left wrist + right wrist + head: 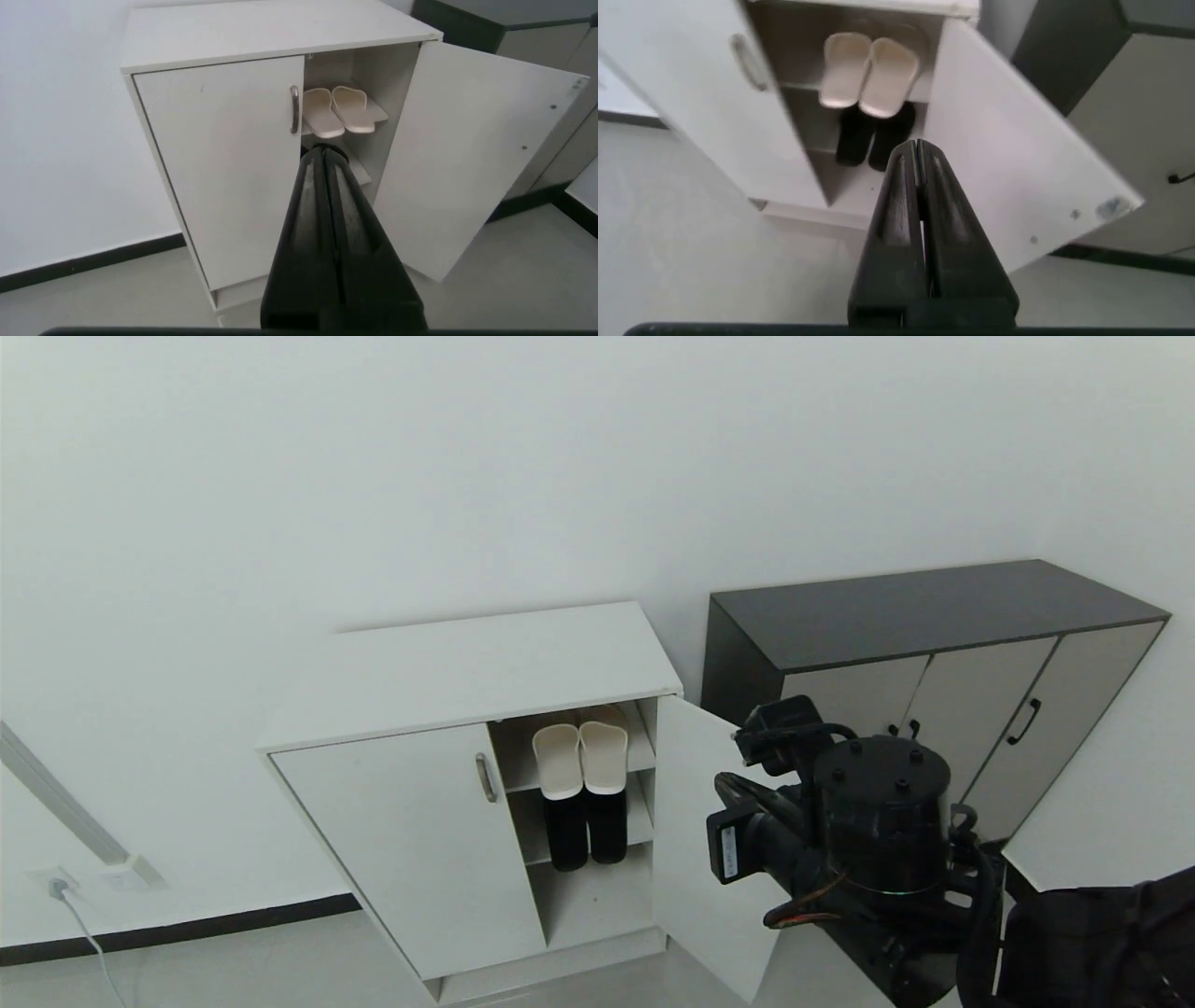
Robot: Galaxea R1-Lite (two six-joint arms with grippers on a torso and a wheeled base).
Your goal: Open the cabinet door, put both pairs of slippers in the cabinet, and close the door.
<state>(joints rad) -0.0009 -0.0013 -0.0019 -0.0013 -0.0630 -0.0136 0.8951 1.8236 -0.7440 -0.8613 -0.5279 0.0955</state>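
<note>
Cabinet door (709, 845) on the right stands swung wide open, and you can see both pairs inside the white cabinet (467, 672). The white slippers (581, 761) lie side by side on the upper shelf, and the black slippers (588, 826) sit on the shelf just beneath them. The left door (411, 845) is shut. Your left gripper (322, 161) and right gripper (920, 149) each have their fingers pressed together on nothing, held before the open compartment, apart from the door. A dark-topped cabinet (934, 607) stands just beside.
</note>
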